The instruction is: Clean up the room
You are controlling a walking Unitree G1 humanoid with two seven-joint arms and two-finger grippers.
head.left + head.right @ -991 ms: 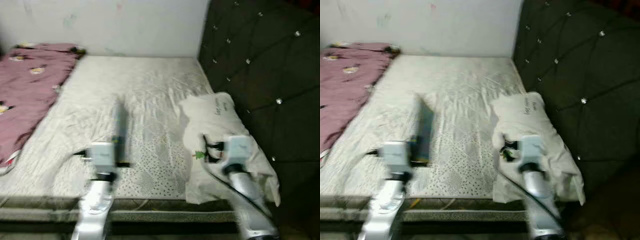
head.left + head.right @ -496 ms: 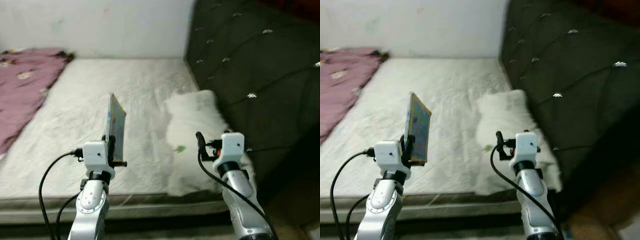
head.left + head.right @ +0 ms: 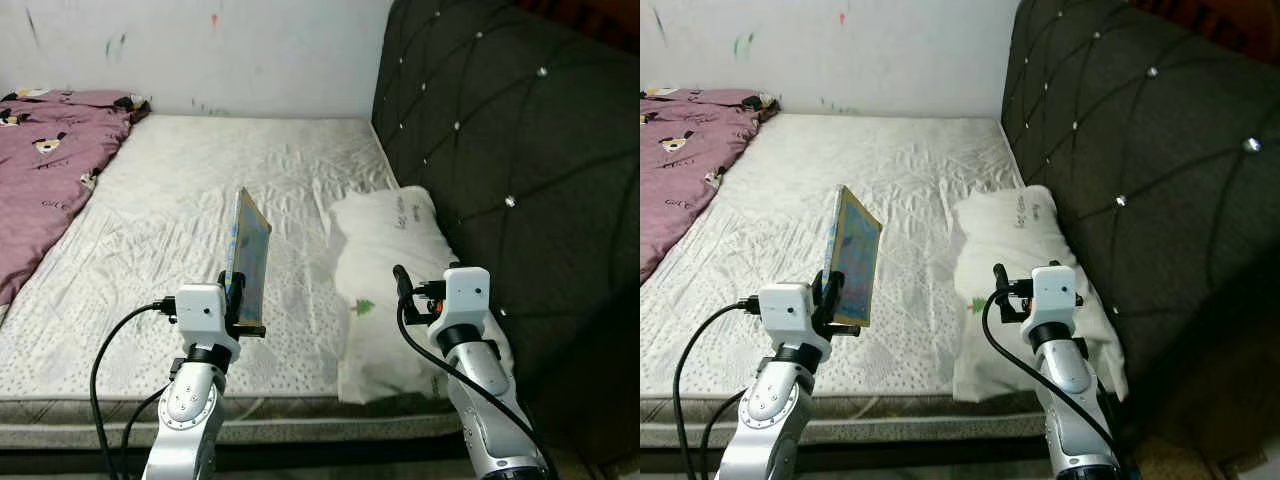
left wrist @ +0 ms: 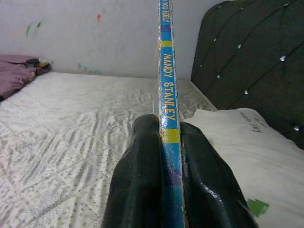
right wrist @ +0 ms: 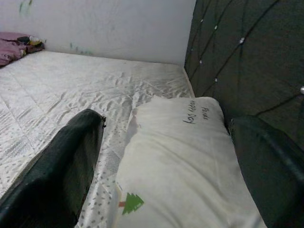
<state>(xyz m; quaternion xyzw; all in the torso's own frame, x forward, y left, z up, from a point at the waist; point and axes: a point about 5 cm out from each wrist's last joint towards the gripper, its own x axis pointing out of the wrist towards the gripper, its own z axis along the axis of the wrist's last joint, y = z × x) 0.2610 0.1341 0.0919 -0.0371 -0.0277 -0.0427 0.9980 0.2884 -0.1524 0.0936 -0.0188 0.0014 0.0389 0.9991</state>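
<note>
Left gripper [image 4: 168, 156] is raised in front of the bed, fingers [image 4: 137, 175] clamped on the lower edge of a thin picture book [image 3: 247, 262]. Book stands upright, edge-on to the wrist camera; blue spine with yellow lettering visible between the fingers. Colourful cover faces the robot's right in the head views.

Right gripper [image 5: 166, 156] is held up at similar height, fingers [image 5: 61, 166] spread wide and holding nothing, pointed along the white pillow [image 3: 395, 280]. Pillow lies on the mattress [image 3: 200, 200] against the dark tufted headboard [image 3: 500, 130]; small green tree print near its near end.

Pink printed blanket [image 3: 45, 170] is bunched at the far left of the mattress, well apart from the book. White wall [image 3: 200, 50] behind the bed.
</note>
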